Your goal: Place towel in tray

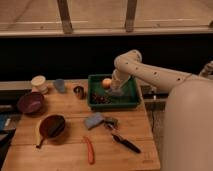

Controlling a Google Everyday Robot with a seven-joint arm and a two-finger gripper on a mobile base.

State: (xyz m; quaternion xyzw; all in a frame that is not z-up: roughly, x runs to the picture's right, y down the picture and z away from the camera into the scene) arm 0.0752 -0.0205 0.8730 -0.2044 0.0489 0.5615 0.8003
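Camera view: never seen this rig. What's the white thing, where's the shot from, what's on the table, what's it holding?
The white thing is a robot arm, with its body filling the right edge. There is one camera; its mounting isn't on record. It looks down on a wooden table. The gripper reaches into the green tray, beside an orange ball. The pale towel seems to be at the gripper, but I can't make it out clearly. Also on the table: two dark red bowls, a blue-grey cloth, cups and utensils.
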